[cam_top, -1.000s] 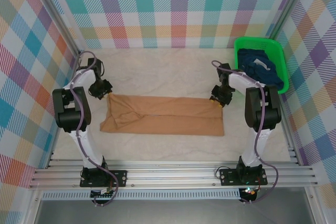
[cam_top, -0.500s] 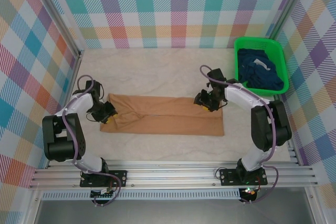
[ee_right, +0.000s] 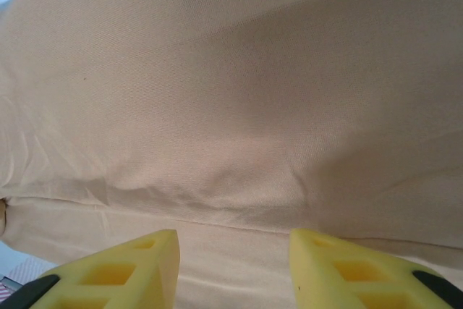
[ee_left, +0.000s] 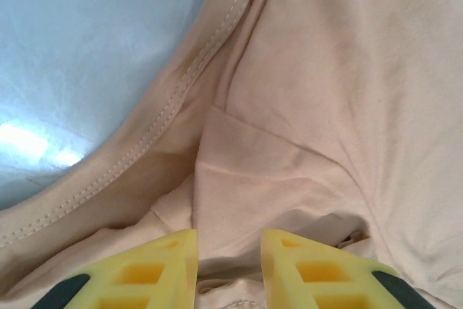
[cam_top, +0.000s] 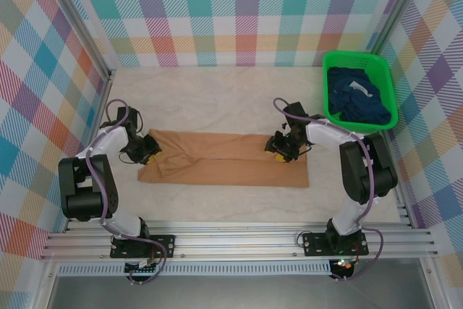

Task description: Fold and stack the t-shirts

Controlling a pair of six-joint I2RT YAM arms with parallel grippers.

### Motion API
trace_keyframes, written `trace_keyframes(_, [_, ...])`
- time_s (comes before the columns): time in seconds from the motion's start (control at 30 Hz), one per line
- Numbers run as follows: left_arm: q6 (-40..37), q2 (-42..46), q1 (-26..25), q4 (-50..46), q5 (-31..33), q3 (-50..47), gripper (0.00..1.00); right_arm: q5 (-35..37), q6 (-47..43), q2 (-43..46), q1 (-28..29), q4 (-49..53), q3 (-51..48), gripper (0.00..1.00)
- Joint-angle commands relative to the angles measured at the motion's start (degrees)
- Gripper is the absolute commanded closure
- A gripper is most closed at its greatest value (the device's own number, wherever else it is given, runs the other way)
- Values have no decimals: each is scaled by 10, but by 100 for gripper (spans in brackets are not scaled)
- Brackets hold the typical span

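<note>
A pale bench [cam_top: 217,99] carries a tan-orange shirt [cam_top: 224,158], folded into a long band with only plain cloth facing up. Beyond the shirt's right end, a green basket [cam_top: 359,57] holds dark navy shirts [cam_top: 358,99], bunched so their number is unclear. At the shirt's left end, the left gripper [cam_top: 148,151] has yellow fingers [ee_left: 159,265] narrowly apart over rumpled cloth. Whether they pinch it is unclear. Near the shirt's right end, the right gripper [cam_top: 278,148] sits low, fingers [ee_right: 130,265] wide apart, gripping nothing.

Tan-orange t-shirt [cam_top: 224,158], a long flat folded band, runs from left claw [cam_top: 148,153] past right claw [cam_top: 277,151]; navy t-shirts [cam_top: 358,99] lie crumpled well beyond it.
</note>
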State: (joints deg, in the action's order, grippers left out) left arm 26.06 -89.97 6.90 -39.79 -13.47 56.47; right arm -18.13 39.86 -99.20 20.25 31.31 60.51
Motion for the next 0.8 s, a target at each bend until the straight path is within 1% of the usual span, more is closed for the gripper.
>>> trace_keyframes(0.0, [-8,-23,-2,16,5,6,71,-11,6,-12,5,-4,12,56])
trace_keyframes(0.13, [-15,-47,-2,32,13,3,72,-5,5,-22,6,2,14,57])
trace_keyframes(0.3, [-24,-57,-2,41,20,9,73,-1,6,-28,6,3,8,57])
trace_keyframes(0.43, [-28,-61,-5,28,28,20,75,-1,6,-29,6,5,7,57])
trace_keyframes(0.6, [-42,-30,-9,3,65,16,70,2,7,-32,6,7,10,57])
trace_keyframes(0.77, [-41,-42,-9,29,45,2,70,0,8,-36,6,4,9,57])
